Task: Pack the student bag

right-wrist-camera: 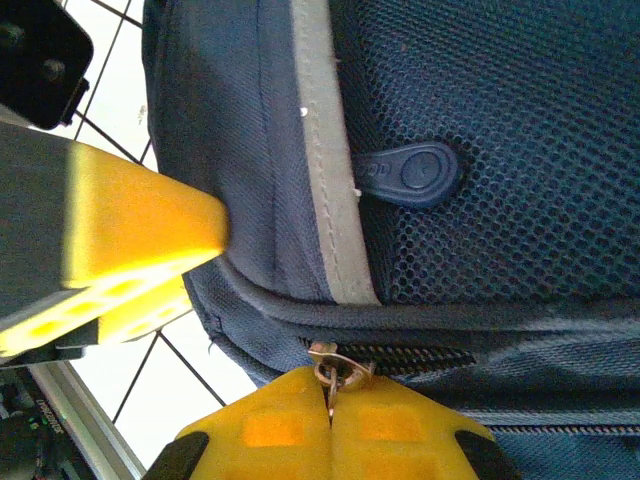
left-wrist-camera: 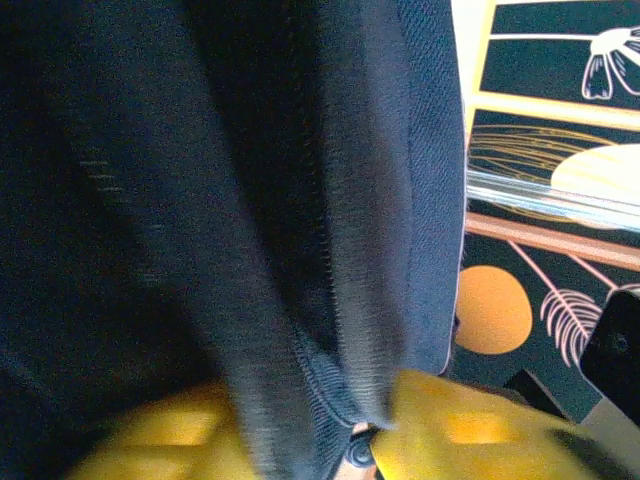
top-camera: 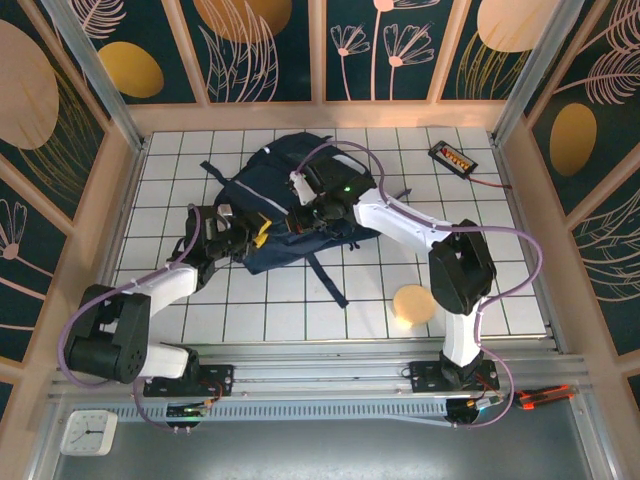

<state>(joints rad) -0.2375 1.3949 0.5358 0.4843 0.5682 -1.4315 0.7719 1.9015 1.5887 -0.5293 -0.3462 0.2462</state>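
Closest to your right wrist camera, the right gripper [right-wrist-camera: 330, 425] has its yellow fingers pressed tight together on the metal zipper pull [right-wrist-camera: 336, 372] of the student bag [top-camera: 285, 190], with no gap between the pads. Just beyond the pull, a grey stripe [right-wrist-camera: 325, 180] runs beside a mesh panel [right-wrist-camera: 520, 130] that carries a dark rubber tab [right-wrist-camera: 412, 172].

Your left gripper [left-wrist-camera: 340, 445] sits at the bag's near-left edge. Its fingers are nearly closed, with a fold of navy fabric running down between the two pads and touching both.

The bag lies flat on the white gridded table [top-camera: 500, 250], left of centre and towards the far side, and one black strap [top-camera: 328, 280] trails to the near side. A tan disc [top-camera: 411, 304] rests near right, well apart from the bag, and a black device [top-camera: 452, 157] lies far right.
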